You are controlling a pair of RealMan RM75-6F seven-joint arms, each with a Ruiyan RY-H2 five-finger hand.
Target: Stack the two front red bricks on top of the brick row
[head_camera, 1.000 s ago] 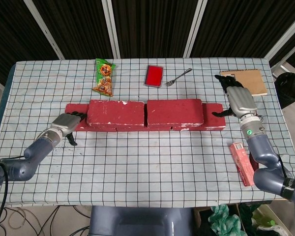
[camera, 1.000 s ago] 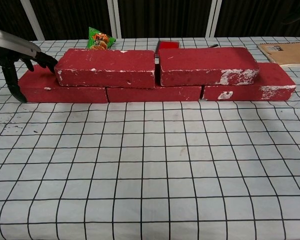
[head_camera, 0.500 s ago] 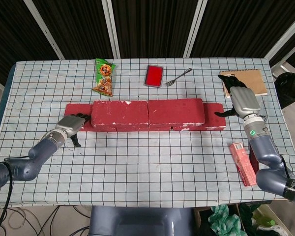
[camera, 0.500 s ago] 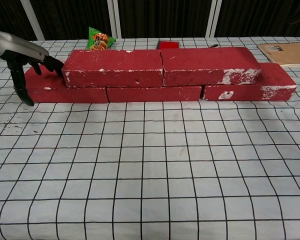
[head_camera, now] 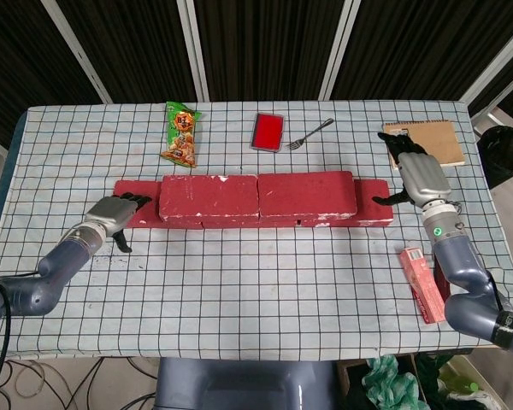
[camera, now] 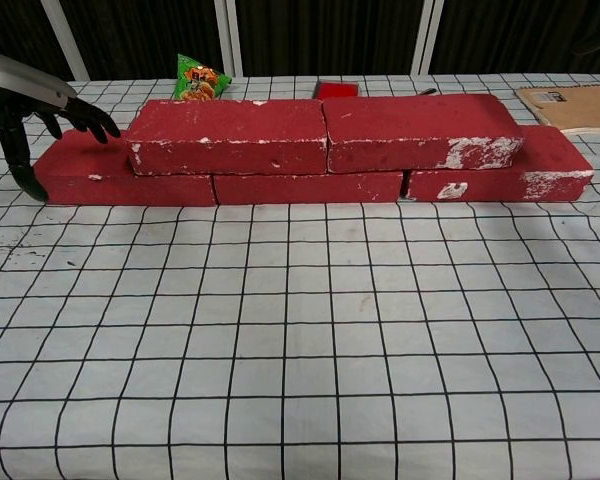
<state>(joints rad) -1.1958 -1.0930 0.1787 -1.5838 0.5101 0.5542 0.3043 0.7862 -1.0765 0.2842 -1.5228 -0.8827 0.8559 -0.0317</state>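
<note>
A row of red bricks point(head_camera: 145, 213) point(camera: 110, 180) lies across the table's middle. On top of it sit two red bricks end to end: the left one point(head_camera: 208, 197) point(camera: 230, 135) and the right one point(head_camera: 306, 194) point(camera: 420, 130). My left hand point(head_camera: 111, 216) point(camera: 30, 105) hovers open over the row's left end, just off the left top brick, holding nothing. At the row's right end my right hand point(head_camera: 419, 178) is open, fingers spread, thumb near the end brick point(head_camera: 372, 205). The chest view does not show it.
Behind the bricks lie a green snack bag point(head_camera: 181, 133), a red card point(head_camera: 268, 131) and a fork point(head_camera: 311, 133). A brown notebook point(head_camera: 436, 137) sits far right, a pink box point(head_camera: 420, 283) near the right front. Checked cloth point(head_camera: 256, 290) covers the table.
The left top brick slid right until it butts against the right one. My left hand then drew back left, off the brick. The right hand barely shifted.
</note>
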